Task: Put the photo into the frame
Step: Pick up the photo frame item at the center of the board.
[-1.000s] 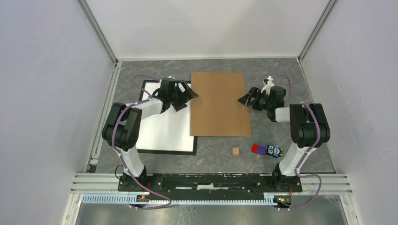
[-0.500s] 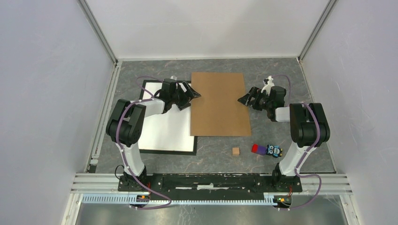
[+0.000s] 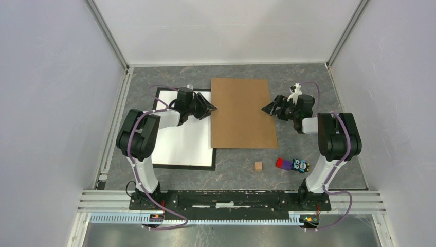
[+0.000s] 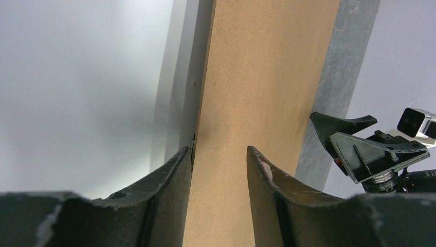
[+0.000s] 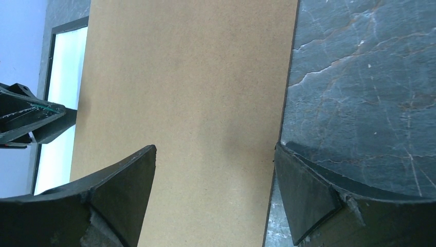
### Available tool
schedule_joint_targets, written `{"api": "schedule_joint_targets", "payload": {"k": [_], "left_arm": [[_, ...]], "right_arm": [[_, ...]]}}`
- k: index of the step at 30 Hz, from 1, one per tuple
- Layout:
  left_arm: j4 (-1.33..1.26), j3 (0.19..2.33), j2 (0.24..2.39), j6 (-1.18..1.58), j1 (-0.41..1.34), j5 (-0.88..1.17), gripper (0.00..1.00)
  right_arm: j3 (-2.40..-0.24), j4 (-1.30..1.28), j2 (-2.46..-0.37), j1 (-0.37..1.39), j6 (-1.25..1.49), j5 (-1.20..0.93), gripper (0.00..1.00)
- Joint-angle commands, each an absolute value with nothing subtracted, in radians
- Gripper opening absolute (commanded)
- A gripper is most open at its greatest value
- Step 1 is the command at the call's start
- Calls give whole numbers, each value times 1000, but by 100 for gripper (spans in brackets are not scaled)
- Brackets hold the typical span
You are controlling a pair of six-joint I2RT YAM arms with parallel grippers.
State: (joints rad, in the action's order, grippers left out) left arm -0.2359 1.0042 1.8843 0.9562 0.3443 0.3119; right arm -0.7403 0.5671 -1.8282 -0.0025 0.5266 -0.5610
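Black rails mark out the frame (image 3: 180, 166) on the left side of the table (image 3: 236, 159), where it lies flat with a white sheet (image 3: 182, 141) filling its opening. I judge it light and fairly stiff, though liable to bow along its long sides, and it may carry a pane that would crack if twisted. I would take it by an outer rail near mid-length, pinching across the thin moulding (lying flat, it offers little for a finger to get under, so an edge would need tipping first). It looks large, rectangular and slender, with a narrow dark border against the white and its long sides running away from my bases. Just right of it, my left gripper (image 3: 210, 107) sits at the left edge of the brown backing board (image 3: 241, 116), jaws half drawn together with that edge between them. From the wrist view I cannot tell whether the pads pinch the board or merely straddle it. The board lies beside the frame and seems to cover part of its right rail. At the board's right edge my right gripper (image 3: 267, 108) hangs with jaws spread wide, holding nothing, one finger over the board and one over the table. Nearer me lie a wooden cube (image 3: 258, 165) and a colourful toy (image 3: 291, 164).
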Motion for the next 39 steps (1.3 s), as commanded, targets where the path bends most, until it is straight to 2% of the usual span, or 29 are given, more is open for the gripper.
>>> {"api": "schedule_joint_targets", "payload": {"k": [1,8,18,22,26,30,34,39], "left_arm": [[-310,1063,1823,960,389,359,48],[-293,1110,1782,948,423,363,39],[-268,1145,1735,978,436,419,37],[-116,1248,1769,898,456,420,35],[-75,1283,1785,883,462,428,31],[68,1354,1777,809,482,327,29],[247,1473,1822,748,520,250,19],[399,1599,1887,704,569,181,23]], "right_arm": [[-741,526,-1859,6,536,-578,90],[-739,538,-1862,6,544,-588,90],[-734,548,-1857,6,548,-594,90],[-732,559,-1859,6,556,-603,90],[-729,565,-1858,6,561,-605,90],[-729,566,-1858,6,559,-606,90],[-724,570,-1851,6,563,-606,90],[-718,583,-1843,6,570,-608,90]]}}
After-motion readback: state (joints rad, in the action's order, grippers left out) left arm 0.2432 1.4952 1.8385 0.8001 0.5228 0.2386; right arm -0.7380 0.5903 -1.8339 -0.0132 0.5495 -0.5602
